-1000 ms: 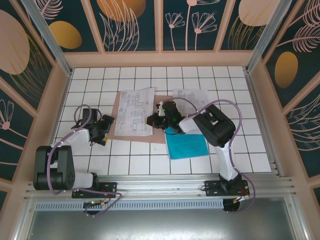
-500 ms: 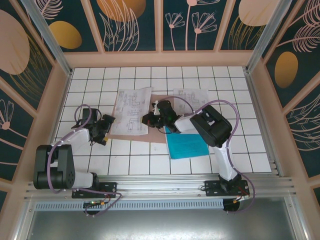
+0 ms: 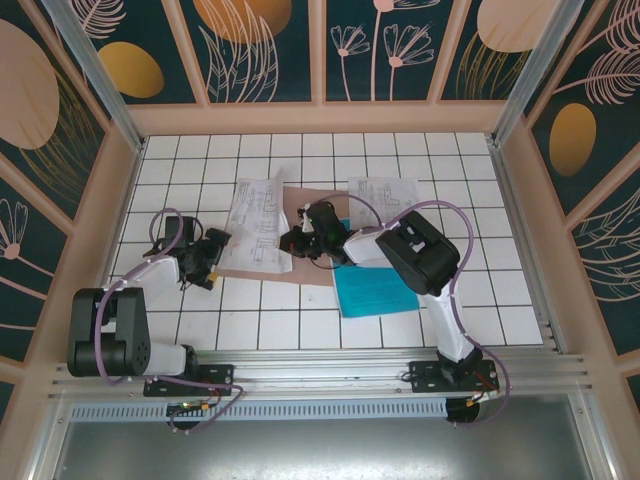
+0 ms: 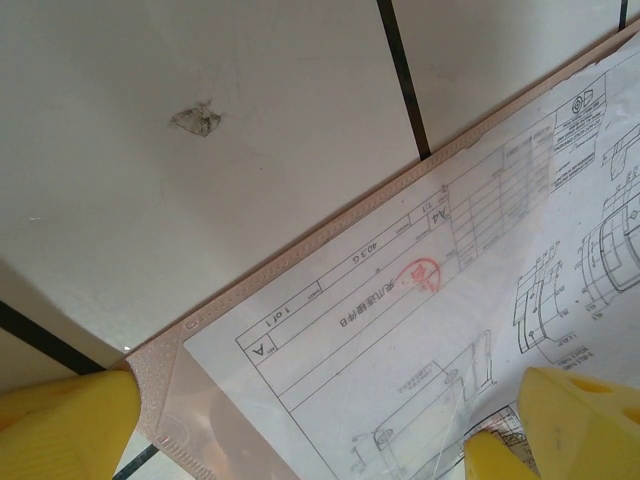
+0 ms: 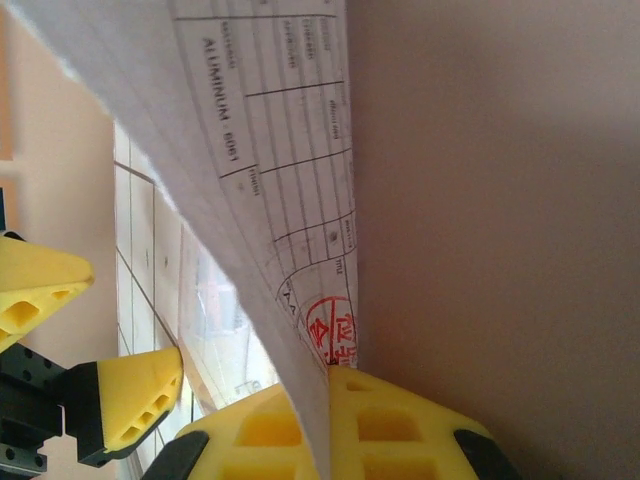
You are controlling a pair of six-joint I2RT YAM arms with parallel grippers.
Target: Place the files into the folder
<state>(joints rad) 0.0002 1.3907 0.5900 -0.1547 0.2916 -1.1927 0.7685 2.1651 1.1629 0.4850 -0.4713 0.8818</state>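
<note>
The pinkish-brown folder (image 3: pixel 310 268) lies flat mid-table, and its inner face (image 5: pixel 500 200) fills the right of the right wrist view. A white printed sheet (image 3: pixel 255 225) lies on its left half with the right edge lifted. My right gripper (image 3: pixel 294 241) is shut on that sheet's edge (image 5: pixel 270 200), pinching it (image 5: pixel 330 375) beside a red stamp. My left gripper (image 3: pixel 212 256) stands open at the folder's near-left corner (image 4: pixel 175 400), its fingers (image 4: pixel 70 420) either side of the corner over the sheet (image 4: pixel 400 320). Another white sheet (image 3: pixel 385 192) and the teal-blue sheet (image 3: pixel 375 290) lie to the right.
The white tiled tabletop (image 3: pixel 270 325) is walled by a wooden frame (image 3: pixel 315 115). The right arm (image 3: pixel 425 255) reaches across the teal-blue sheet and the folder's right half. A small scuff (image 4: pixel 197 120) marks a tile beside the folder.
My right gripper has moved left across the folder, pulling the white sheet's right edge with it, so the sheet has narrowed and curled up. The left arm has hardly moved.
</note>
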